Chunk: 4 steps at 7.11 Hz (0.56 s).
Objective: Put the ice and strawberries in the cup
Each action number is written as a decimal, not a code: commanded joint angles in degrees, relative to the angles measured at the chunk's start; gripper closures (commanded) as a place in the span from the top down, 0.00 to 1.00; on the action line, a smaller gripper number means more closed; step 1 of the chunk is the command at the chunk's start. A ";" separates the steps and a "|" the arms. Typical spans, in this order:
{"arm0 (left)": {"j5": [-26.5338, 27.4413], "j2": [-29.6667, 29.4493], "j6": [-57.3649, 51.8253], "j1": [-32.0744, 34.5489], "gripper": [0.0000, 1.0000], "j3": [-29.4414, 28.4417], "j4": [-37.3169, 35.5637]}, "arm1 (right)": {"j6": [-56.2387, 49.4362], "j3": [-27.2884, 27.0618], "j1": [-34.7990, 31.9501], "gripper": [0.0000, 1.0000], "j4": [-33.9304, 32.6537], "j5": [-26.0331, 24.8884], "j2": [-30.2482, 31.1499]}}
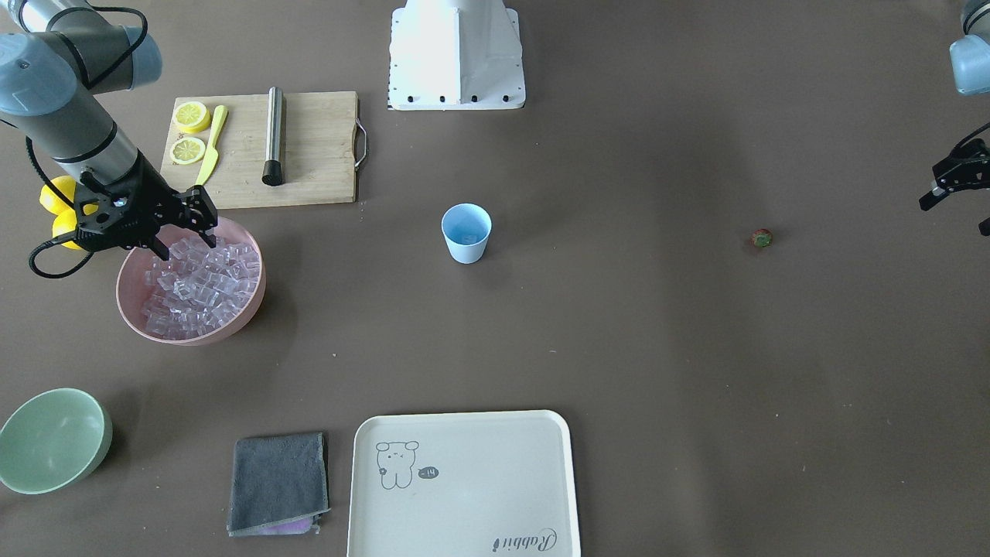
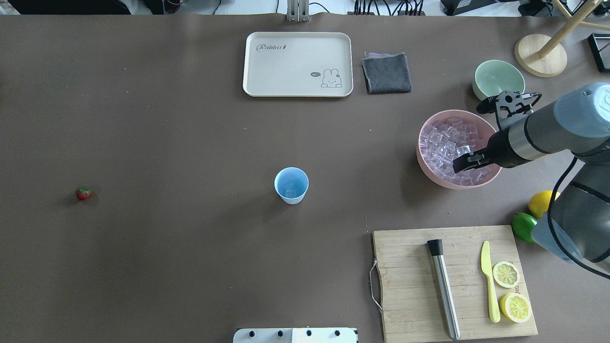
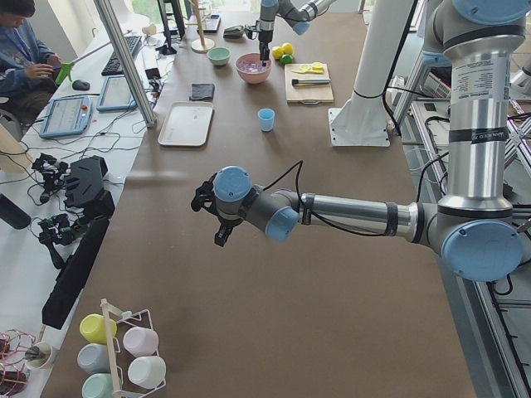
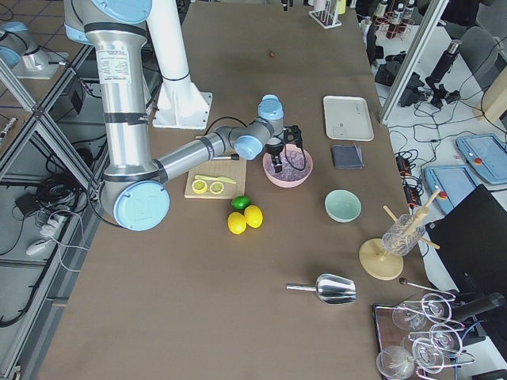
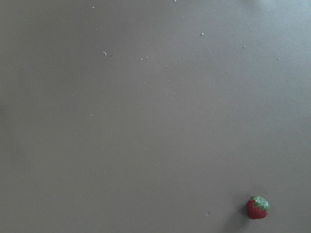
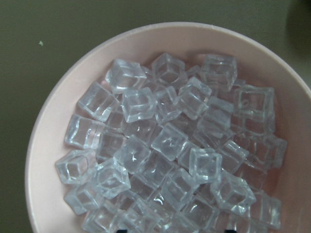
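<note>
- Desk [image 2: 190,262]: matte brown, flat.
- Pink bowl [image 1: 232,329]: round, smooth plastic, well to the robot's right of the cup.
- Right end effector [image 1: 186,241]: black, fingers spread, poised just over the bowl's ice.
- Left end effector [image 1: 955,216]: fingers spread, far to the cup's other side.
- Cup [image 2: 291,185]: light blue, tapered, upright.
- Strawberry [image 2: 83,193]: dark red, green-topped, between the cup and the left end effector, apart from both.
- Ice [image 6: 167,141]: clear glassy cubes, heaped in the bowl.
</note>
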<state>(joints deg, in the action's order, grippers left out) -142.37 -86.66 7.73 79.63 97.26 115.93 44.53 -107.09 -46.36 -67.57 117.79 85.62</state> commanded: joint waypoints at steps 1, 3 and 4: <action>-0.01 0.00 0.01 0.00 0.98 0.04 0.00 | -0.58 0.04 0.05 0.73 -0.11 -0.37 0.94; -0.01 0.00 0.01 0.00 0.98 0.04 0.00 | -1.20 0.04 0.66 0.70 -0.11 -0.81 1.57; -0.01 0.00 -0.08 0.00 0.98 -0.05 0.00 | -1.20 0.04 1.18 0.62 -0.19 -1.16 1.57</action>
<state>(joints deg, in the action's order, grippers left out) -142.36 -86.66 7.72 79.63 97.26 115.93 43.41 -107.05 -45.74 -67.69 117.02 87.07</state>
